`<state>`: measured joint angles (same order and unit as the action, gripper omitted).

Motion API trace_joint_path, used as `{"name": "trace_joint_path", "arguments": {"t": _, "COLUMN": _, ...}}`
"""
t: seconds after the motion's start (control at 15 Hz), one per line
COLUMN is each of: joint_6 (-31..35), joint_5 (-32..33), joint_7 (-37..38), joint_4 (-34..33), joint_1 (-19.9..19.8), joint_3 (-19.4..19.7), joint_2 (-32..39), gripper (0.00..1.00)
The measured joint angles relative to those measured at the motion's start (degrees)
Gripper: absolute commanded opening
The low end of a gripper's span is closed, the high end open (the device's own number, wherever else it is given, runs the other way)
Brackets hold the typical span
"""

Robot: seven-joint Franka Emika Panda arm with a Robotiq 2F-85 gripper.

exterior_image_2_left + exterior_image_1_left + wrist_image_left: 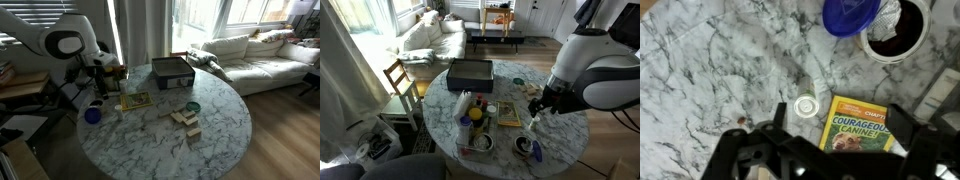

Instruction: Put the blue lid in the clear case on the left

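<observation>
One book (865,128), title "Courageous Canine", below spread, empty claw (835,140); blue lid (850,14) by dark bowl (900,32).

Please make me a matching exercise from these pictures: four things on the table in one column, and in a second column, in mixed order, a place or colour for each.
Things:
1. blue lid
2. book
3. black box
4. teal disc

Descriptions:
A. green and round, close to the wooden blocks
B. yellow cover, lying flat on the marble
C. right beside the dark bowl
D. dark rectangle near the table's edge

Right pairs: 1-C, 2-B, 3-D, 4-A.
</observation>
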<state>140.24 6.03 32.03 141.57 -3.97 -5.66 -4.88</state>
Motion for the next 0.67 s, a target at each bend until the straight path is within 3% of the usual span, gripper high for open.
{"name": "trace_joint_path", "arguments": {"t": 0.67, "joint_6": -0.4, "joint_5": 0.4, "joint_7": 2.1, "joint_4": -1.9, "joint_1": -0.2, "joint_3": 0.0, "joint_2": 2.3, "gripper": 1.0}}
